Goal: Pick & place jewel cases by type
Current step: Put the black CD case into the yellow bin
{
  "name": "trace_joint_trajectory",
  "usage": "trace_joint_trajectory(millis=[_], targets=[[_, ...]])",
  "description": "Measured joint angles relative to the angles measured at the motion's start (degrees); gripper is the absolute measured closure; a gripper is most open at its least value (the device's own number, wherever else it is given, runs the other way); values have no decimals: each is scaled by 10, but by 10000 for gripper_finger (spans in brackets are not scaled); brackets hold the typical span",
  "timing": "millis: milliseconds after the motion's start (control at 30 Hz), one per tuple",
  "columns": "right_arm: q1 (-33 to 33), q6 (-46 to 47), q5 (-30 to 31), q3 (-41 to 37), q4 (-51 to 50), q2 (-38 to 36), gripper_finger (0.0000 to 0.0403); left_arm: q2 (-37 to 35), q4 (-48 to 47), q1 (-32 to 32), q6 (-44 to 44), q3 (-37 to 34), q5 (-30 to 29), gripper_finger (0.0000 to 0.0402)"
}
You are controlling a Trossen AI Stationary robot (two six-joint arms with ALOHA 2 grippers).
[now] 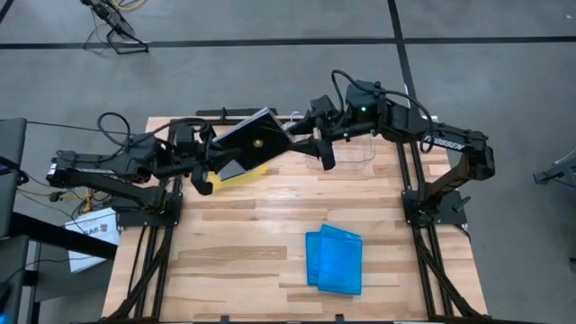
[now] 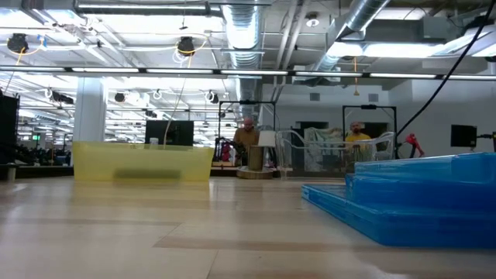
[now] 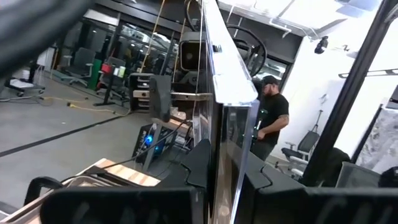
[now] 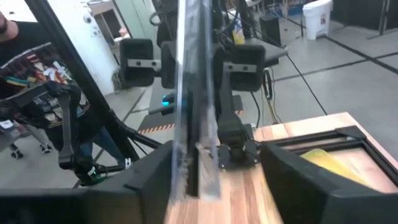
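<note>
Pale wooden table [image 1: 225, 261] in a busy workshop, with people standing well beyond the far edge. Over the far left part, held up in the air at a tilt: one clear-grey case [image 1: 255, 135] with a dark insert, above the yellow tray [image 1: 252, 171]. Clamped tight on one corner by the left gripper [image 1: 214, 165]. Straddled at the opposite edge by the right gripper [image 1: 295, 139], fingers apart with a gap beside the plastic, so not squeezing. Looks like a mid-air hand-over or a regrip, not yet a drop.

Near the front, right of centre: two blue cases [image 1: 335, 259], overlapping, flat on the wood, well apart from both arms. Still to sort, then. Just beside the right arm, a clear tub [image 1: 360, 153]. Cannot tell what either bin already holds. Roughly early to midway, judging by three cases outside any bin.
</note>
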Motion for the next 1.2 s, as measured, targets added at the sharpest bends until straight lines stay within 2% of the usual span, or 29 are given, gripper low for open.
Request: trace_joint_trajectory(millis=[267, 533, 1200], targets=[[0, 4, -22, 0, 6, 0, 369, 12, 1, 10, 1, 0, 3, 383], [-2, 9, -40, 0, 6, 0, 371, 13, 6, 15, 1, 0, 7, 376], [-1, 1, -42, 0, 6, 0, 371, 13, 6, 15, -10, 0, -28, 350]])
